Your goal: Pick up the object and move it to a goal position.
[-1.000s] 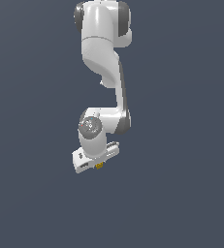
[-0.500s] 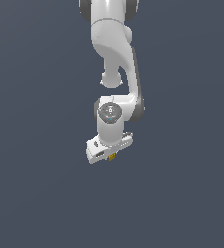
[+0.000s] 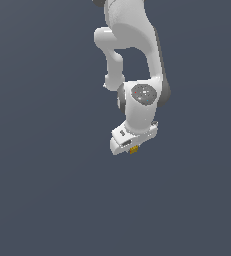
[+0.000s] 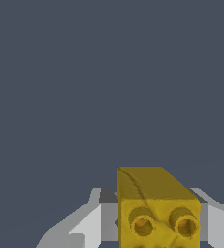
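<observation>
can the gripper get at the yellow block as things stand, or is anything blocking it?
Yes, apparently: it looks already there. The yellow block sits between the gripper fingers in the wrist view, nothing in the way. Contact itself can't be confirmed.

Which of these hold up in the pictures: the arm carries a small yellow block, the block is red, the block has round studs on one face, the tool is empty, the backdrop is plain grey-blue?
1. The arm carries a small yellow block. True.
2. The block is red. False: it is yellow-gold.
3. One face of the block shows round studs. True: the wrist view shows two of them.
4. The tool is empty. False: the block sits between its fingers.
5. The backdrop is plain grey-blue. True.
</observation>
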Motion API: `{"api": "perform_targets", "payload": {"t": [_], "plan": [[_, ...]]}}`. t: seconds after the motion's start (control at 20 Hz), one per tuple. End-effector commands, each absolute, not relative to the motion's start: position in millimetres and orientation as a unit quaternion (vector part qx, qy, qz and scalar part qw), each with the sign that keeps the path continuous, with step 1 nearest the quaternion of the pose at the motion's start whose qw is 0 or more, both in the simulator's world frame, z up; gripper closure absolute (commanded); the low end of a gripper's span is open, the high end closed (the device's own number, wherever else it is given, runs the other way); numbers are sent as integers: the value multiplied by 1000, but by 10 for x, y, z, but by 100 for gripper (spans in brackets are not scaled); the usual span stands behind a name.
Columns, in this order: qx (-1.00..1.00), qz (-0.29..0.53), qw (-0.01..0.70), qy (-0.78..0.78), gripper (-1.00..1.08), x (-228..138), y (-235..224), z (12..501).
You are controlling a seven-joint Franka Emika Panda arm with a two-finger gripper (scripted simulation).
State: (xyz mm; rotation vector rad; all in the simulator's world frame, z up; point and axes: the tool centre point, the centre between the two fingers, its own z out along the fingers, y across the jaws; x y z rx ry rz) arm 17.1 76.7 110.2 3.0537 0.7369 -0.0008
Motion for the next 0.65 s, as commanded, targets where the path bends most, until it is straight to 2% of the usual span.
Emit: {"api": "perform_targets", "payload": {"t": [0.0, 0.3, 0.6], "plan": [[972, 0, 0, 234, 108, 99, 929, 1201], [972, 0, 0, 234, 108, 17, 1140, 1325], [972, 0, 0, 234, 108, 37, 1126, 1319]]}}
